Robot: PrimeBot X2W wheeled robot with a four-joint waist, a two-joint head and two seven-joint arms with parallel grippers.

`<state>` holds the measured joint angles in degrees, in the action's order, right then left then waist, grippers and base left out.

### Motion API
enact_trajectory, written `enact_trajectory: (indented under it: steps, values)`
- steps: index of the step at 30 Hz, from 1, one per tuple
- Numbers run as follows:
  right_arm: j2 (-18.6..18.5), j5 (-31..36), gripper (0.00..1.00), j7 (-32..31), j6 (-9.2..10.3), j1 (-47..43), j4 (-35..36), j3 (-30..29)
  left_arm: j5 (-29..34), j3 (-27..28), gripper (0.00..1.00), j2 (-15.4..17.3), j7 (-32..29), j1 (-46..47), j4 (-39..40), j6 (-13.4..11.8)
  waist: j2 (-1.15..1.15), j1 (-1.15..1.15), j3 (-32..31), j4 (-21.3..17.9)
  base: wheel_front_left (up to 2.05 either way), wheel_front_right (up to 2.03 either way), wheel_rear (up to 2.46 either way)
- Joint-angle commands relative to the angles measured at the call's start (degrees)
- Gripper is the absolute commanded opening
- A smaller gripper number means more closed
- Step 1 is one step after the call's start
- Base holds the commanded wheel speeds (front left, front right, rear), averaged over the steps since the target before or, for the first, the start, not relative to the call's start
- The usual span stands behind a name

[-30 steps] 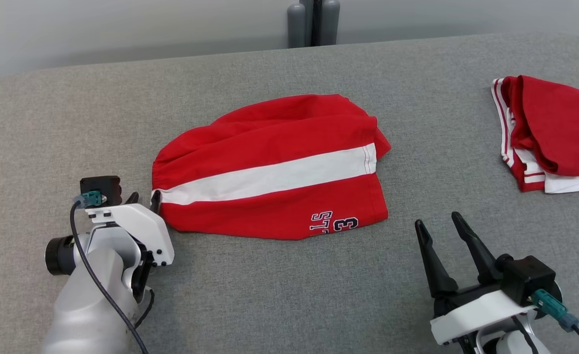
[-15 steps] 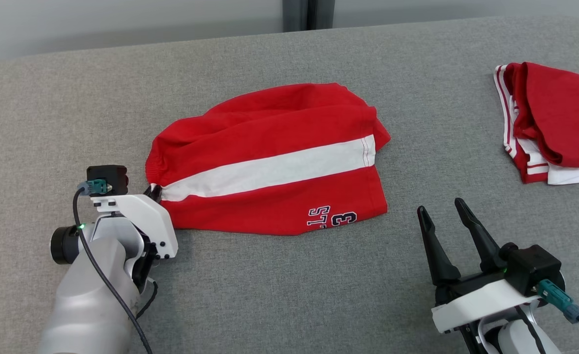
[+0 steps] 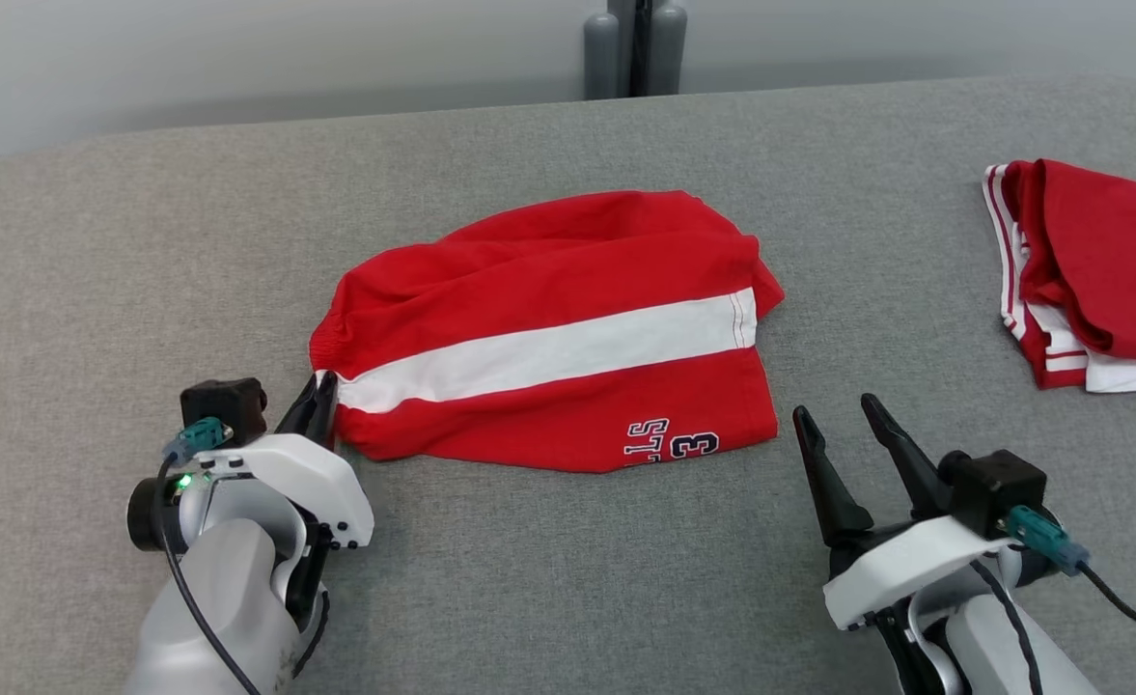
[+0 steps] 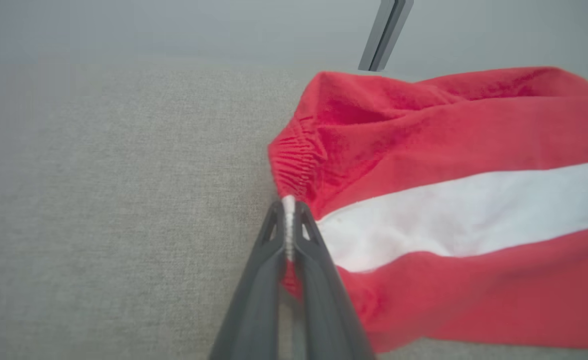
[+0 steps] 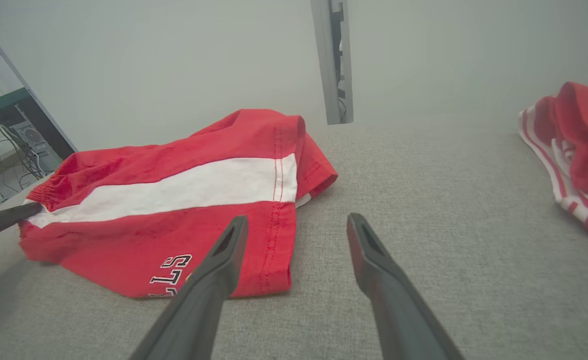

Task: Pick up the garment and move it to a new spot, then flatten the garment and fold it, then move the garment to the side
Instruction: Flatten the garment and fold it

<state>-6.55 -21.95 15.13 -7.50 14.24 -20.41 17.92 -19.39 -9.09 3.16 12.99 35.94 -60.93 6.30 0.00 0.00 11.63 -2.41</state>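
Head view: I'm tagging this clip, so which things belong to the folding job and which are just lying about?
In the job: red shorts, pinched at the waistband by the shut left gripper; right gripper, open, near the hem.
Lying about: second red garment at far right; grey post behind.

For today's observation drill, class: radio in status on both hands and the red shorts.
Left hand shut on waistband corner of red shorts. Right hand open, off the cloth. Second red-and-white garment lies apart, far right.

Red garments: two – shorts point(image 3: 548, 338), heap point(image 3: 1098, 261). Hands: two – left hand point(image 3: 324, 386), right hand point(image 3: 833, 407).
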Motion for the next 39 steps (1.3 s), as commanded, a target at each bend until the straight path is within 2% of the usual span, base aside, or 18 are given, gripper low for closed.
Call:
enact_trajectory:
  steps: [1, 9, 13, 17, 25, 26, 27, 29, 30, 31, 39]
  values:
    - [-0.6, -1.1, 1.00, 0.0, -0.01, 2.3, -2.8, 1.2, -0.4, -0.3, 0.00, 0.4, 0.7, -1.4, 1.9, 0.2, 0.00, 0.00, -0.9, 1.0, 0.00, 0.00, 0.00]
    - [-1.1, -7.7, 1.00, 0.0, 0.00, 12.3, -17.8, 7.6, -1.9, -2.7, 0.00, 0.1, 1.7, -7.8, 13.8, 1.0, 0.00, 0.00, -2.0, 4.0, 0.00, 0.00, 0.00]
    - [-1.2, -9.4, 1.00, 0.0, 0.00, 15.6, -21.0, 8.5, -2.3, -3.1, 0.00, 0.2, 0.8, -9.5, 17.5, 0.9, 0.00, 0.00, -1.7, 4.6, 0.00, 0.00, 0.00]
    - [-1.4, -12.2, 1.00, 0.0, 0.00, 20.7, -26.6, 10.9, -2.5, -3.9, 0.00, 0.3, -1.6, -11.6, 23.7, -0.4, 0.00, 0.00, -0.7, 5.4, 0.00, 0.00, 0.00]
    - [-1.7, -15.2, 0.98, 0.0, -0.01, 24.9, -32.4, 14.1, -3.0, -4.7, 0.00, 0.4, -4.0, -13.3, 28.9, -1.3, 0.00, 0.00, 0.6, 6.3, 0.00, 0.00, 0.00]
    - [-1.7, -15.6, 0.81, 0.0, 0.00, 25.5, -33.2, 14.8, -3.1, -4.8, 0.00, 0.5, -4.3, -13.4, 29.4, -1.3, 0.00, 0.00, 0.8, 6.5, 0.00, 0.00, 0.00]
    - [-1.6, -16.2, 0.53, 0.0, 0.00, 25.8, -33.7, 15.4, -3.1, -4.9, 0.00, 0.7, -4.6, -13.4, 29.8, -1.3, 0.00, 0.00, 1.1, 6.6, 0.00, 0.00, 0.00]
    - [-1.5, -17.2, 0.33, 0.0, -0.01, 26.5, -34.4, 16.9, -3.0, -5.1, 0.00, 0.8, -5.1, -13.3, 30.8, -1.6, 0.00, 0.00, 1.3, 6.8, 0.00, 0.00, 0.00]
    - [-1.6, -17.8, 0.29, 0.0, 0.00, 26.7, -34.4, 17.6, -3.0, -5.1, 0.00, 0.8, -5.2, -13.5, 31.3, -1.8, 0.00, 0.00, 1.5, 6.9, 0.00, 0.00, 0.00]
    - [-1.9, -18.1, 0.00, 0.0, -0.01, 27.0, -34.4, 18.5, -3.0, -5.1, 0.00, 0.9, -5.4, -13.7, 31.7, -1.9, 0.00, 0.00, 1.5, 6.9, 0.00, 0.00, 0.00]
    - [-3.6, -18.0, 0.00, 0.0, 0.00, 26.3, -31.9, 19.0, -3.5, -4.2, 0.00, 2.2, -5.6, -15.0, 34.3, -3.2, 0.00, 0.00, 0.8, 6.3, 0.00, 0.00, 0.00]
